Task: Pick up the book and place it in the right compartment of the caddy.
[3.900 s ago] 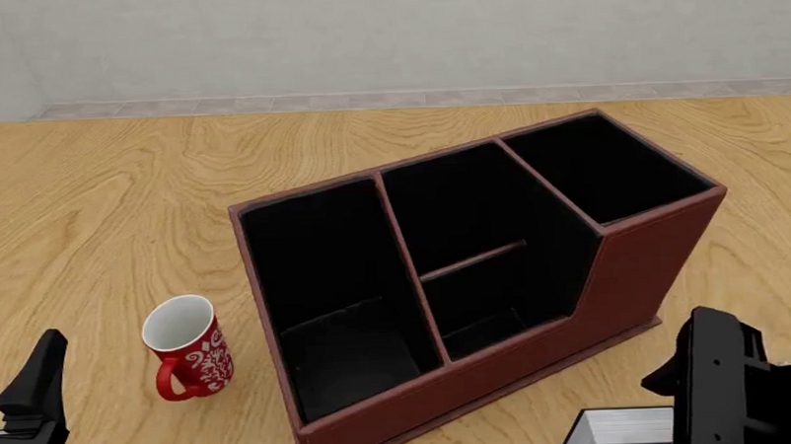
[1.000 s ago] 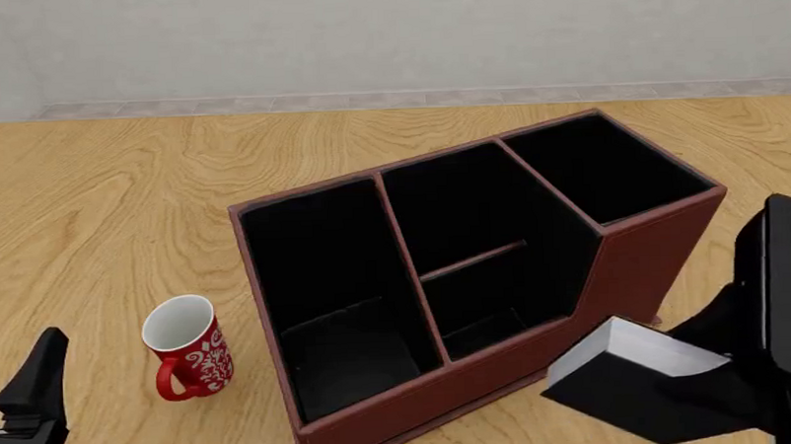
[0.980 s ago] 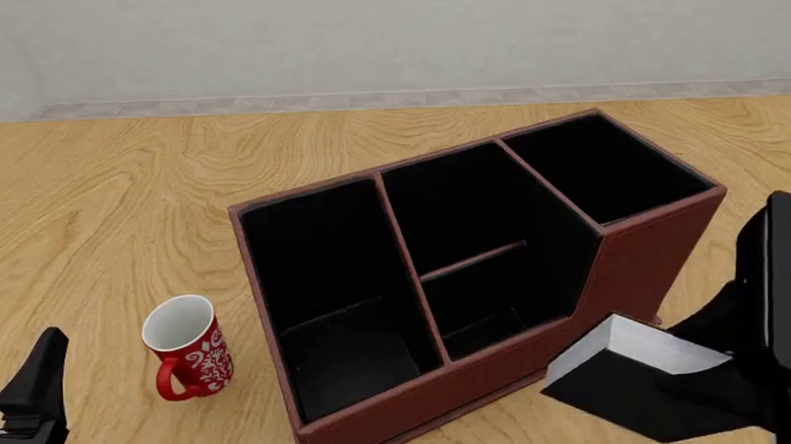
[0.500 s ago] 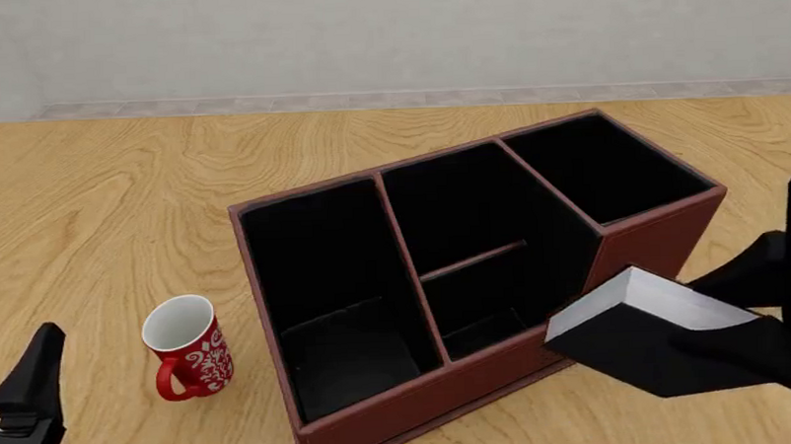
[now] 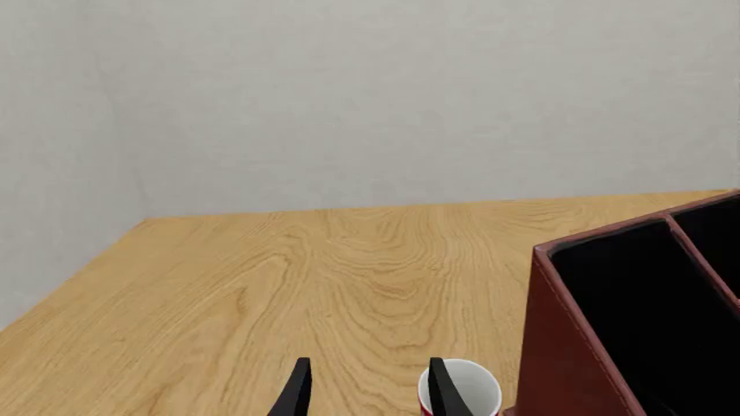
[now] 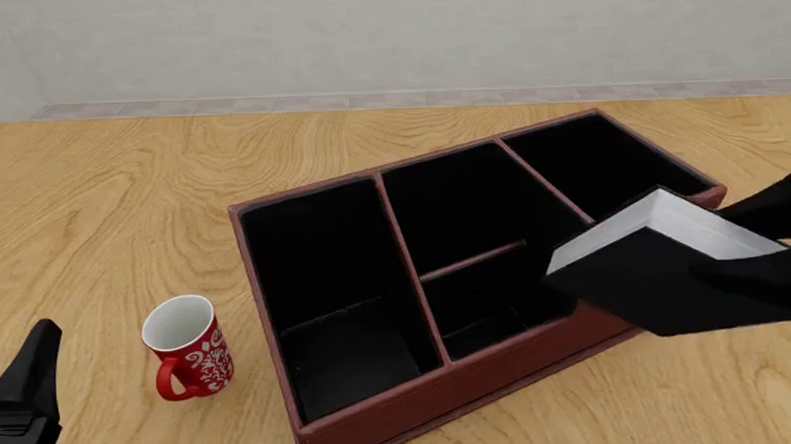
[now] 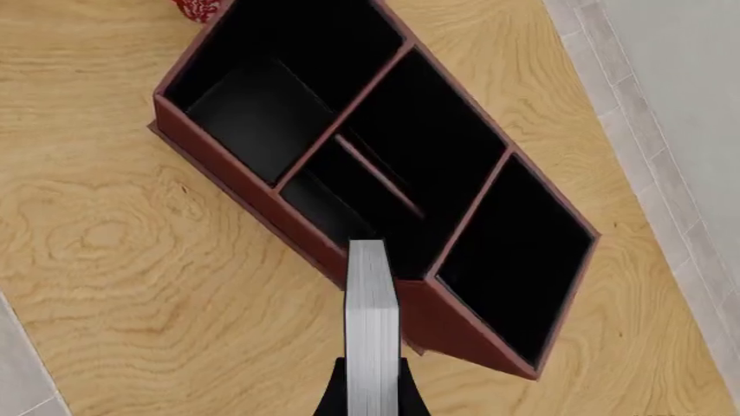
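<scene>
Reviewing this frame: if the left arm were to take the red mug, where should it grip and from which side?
Probably the rim wall, coming down from above. The red mug stands upright with its mouth open upward, so one finger could go inside and one outside. Its handle faces the table's near edge, so pick a rim section away from it. The left gripper is open, with the caddy close on the mug's right.

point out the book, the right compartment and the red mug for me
book [image 6: 679, 227], front view, on its white page edge
right compartment [image 6: 602, 170], front view, on its black interior
red mug [image 6: 190, 350], front view, on its red outer wall
</scene>
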{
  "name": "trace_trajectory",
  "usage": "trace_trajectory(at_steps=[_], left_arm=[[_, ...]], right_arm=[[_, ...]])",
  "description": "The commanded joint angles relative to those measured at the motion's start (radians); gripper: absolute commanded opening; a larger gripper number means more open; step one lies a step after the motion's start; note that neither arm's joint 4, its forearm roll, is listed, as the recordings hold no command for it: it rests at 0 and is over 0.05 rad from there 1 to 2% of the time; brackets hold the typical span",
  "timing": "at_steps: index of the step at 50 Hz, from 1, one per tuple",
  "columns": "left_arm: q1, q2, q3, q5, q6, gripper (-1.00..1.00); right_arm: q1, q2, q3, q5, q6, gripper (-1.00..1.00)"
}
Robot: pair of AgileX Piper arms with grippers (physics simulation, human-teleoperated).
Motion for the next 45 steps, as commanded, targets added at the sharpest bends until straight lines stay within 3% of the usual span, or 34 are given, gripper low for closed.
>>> trace_trajectory(at_steps=[1,25,45], left_arm=[[0.002,0.000,0.002,-0.002,-0.002,1.00],[0.011,0.000,-0.007,0.007,-0.011,1.00],[0.014,0.000,-0.011,0.010,-0.014,1.00]], right_arm=[[-0.025,0.008,-0.082,0.000,0.007,-1.00],[-0.002,0.092,-0.265,0.000,0.019,-1.00],[-0.022,0.183,-0.421,0.000,0.083,-1.00]])
